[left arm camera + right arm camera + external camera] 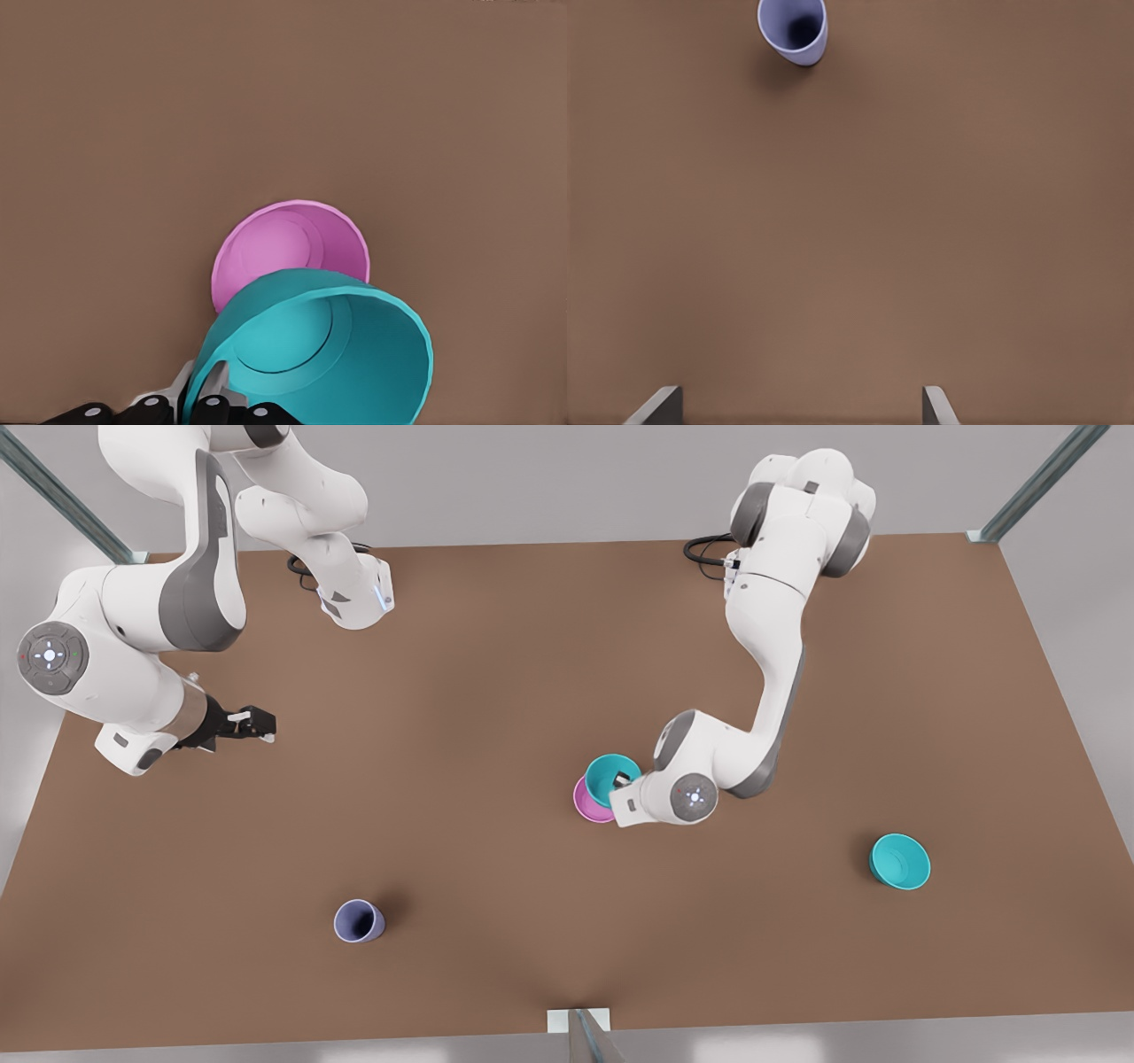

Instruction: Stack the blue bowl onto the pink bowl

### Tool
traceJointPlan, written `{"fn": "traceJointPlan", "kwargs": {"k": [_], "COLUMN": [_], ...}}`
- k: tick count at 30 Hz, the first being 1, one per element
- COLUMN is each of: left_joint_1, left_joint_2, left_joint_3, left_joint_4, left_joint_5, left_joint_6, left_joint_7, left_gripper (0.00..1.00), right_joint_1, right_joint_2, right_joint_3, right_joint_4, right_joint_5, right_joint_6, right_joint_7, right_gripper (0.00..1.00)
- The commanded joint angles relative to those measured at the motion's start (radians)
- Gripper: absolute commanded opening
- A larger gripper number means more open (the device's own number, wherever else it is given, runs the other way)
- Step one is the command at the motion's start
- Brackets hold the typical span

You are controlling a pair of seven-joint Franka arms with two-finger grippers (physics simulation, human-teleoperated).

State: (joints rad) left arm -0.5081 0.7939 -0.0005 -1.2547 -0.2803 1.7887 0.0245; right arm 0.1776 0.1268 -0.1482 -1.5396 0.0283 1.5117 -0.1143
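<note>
The teal-blue bowl (609, 776) (328, 354) hangs just over the pink bowl (588, 804) (283, 252), overlapping part of it and offset toward the table's far side. My left gripper (625, 780) (205, 400), on the arm at the front view's right, is shut on the blue bowl's rim, one finger inside and one outside. The pink bowl rests upright on the brown table (496, 691). My right gripper (259, 724) (799, 407) hovers open and idle at the front view's left, with nothing between its fingers.
A wider turquoise bowl (900, 861) sits at the front view's right. A lavender cup (359, 920) (794, 29) stands near the front left. A metal frame post (585, 1036) rises at the table's front edge.
</note>
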Motion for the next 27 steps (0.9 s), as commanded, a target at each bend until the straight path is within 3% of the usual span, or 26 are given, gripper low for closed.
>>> {"fn": "traceJointPlan", "kwargs": {"k": [1,27], "left_joint_1": [0.002,0.01], "left_joint_2": [0.008,0.05], "left_joint_3": [-0.003,-0.05], "left_joint_4": [0.003,-0.006], "left_joint_5": [-0.02,-0.019], "left_joint_6": [-0.028,0.047], "left_joint_7": [-0.85,-0.825], "left_gripper": [0.21,0.21], "right_joint_1": [0.0,0.0], "right_joint_2": [-0.001,0.007], "right_joint_3": [-0.001,-0.001], "right_joint_4": [-0.001,-0.001], "right_joint_5": [0.001,0.002], "right_joint_6": [0.001,0.001], "right_joint_7": [-0.045,-0.045], "right_gripper": [1.0,1.0]}}
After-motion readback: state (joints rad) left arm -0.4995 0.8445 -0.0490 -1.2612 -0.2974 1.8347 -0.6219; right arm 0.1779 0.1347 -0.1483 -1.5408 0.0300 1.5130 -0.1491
